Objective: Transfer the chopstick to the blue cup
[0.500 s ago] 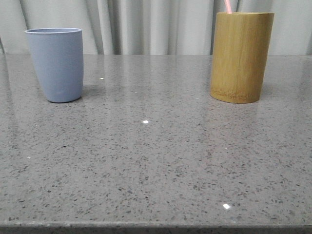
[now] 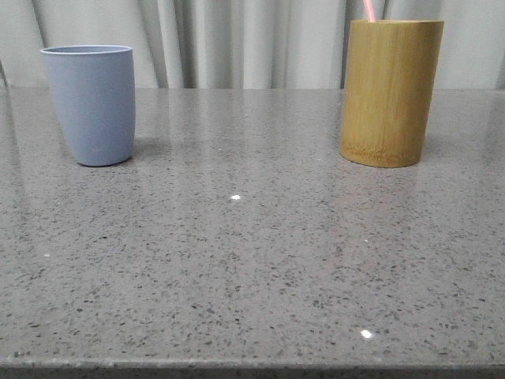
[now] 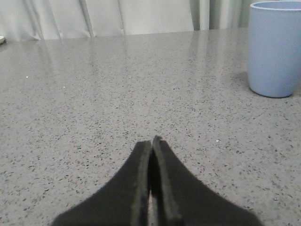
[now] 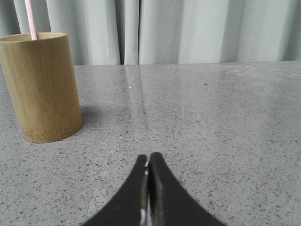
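While the grey counter (image 2: 252, 260) carried the bamboo holder (image 2: 390, 93) and blue cup (image 2: 88, 104) well apart, we judged the chopstick (image 2: 368, 9), standing in the holder, light, stiff and slippery; grip its exposed top. Left tool (image 3: 151, 143) and right tool (image 4: 147, 160) were closed, empty.

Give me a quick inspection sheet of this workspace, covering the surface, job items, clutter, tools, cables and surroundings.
Surface: grey speckled stone table, small bright glints.
Job's things: chopstick stands in the bamboo holder, pink tip showing above the rim; blue cup upright at the left, apart from the holder.
Clutter: nothing seen.
Tools: left tool shut, holding nothing, low over the table; right tool likewise.
Cables: nothing seen.
Surroundings: pale curtain behind the table.
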`<state>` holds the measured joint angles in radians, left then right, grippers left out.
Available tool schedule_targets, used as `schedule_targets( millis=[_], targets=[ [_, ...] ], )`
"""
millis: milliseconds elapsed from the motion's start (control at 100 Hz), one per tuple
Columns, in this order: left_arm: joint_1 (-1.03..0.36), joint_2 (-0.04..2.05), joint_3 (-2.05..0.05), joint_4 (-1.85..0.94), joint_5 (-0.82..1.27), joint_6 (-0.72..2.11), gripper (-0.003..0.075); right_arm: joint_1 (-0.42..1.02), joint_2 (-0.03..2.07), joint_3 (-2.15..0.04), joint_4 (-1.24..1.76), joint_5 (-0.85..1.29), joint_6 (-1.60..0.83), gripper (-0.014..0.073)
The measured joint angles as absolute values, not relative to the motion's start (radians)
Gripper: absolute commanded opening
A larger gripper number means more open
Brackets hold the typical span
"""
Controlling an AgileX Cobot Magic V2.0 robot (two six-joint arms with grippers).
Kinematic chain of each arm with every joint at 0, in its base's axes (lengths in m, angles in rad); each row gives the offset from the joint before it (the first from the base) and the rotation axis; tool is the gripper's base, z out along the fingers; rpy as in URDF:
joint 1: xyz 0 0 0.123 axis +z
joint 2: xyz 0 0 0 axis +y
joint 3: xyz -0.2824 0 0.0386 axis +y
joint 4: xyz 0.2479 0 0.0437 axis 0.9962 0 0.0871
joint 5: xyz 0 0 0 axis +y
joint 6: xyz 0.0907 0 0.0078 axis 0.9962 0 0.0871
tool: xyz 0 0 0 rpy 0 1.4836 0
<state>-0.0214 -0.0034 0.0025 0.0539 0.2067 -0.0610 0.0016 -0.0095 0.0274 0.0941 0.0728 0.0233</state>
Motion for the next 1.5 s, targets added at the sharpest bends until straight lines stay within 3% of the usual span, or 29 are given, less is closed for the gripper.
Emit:
schedule_targets(
  millis=[650,940,1170,1240,1330,1500],
  targets=[
    [-0.021,-0.003,-0.004,0.02,0.0,-0.061,-0.0019,0.002,-0.01,0.027,0.094,0.073,0.023,-0.0067],
    [-0.021,0.004,-0.193,-0.018,0.262,-0.063,-0.0019,0.002,0.016,-0.128,0.094,0.249,0.023,-0.0067],
    [-0.021,0.163,-0.386,-0.029,0.429,-0.063,-0.0019,0.002,0.184,-0.34,0.094,0.447,0.023,-0.0062],
    [-0.021,0.229,-0.446,-0.029,0.481,-0.063,-0.0018,0.002,0.245,-0.394,0.094,0.487,0.023,-0.0025],
    [-0.021,0.32,-0.517,-0.029,0.534,-0.063,0.0022,0.002,0.321,-0.449,0.094,0.519,0.023,0.0082],
    [-0.021,0.465,-0.601,-0.035,0.562,-0.063,0.0274,0.002,0.443,-0.531,0.094,0.531,0.023,0.0339]
  ],
)
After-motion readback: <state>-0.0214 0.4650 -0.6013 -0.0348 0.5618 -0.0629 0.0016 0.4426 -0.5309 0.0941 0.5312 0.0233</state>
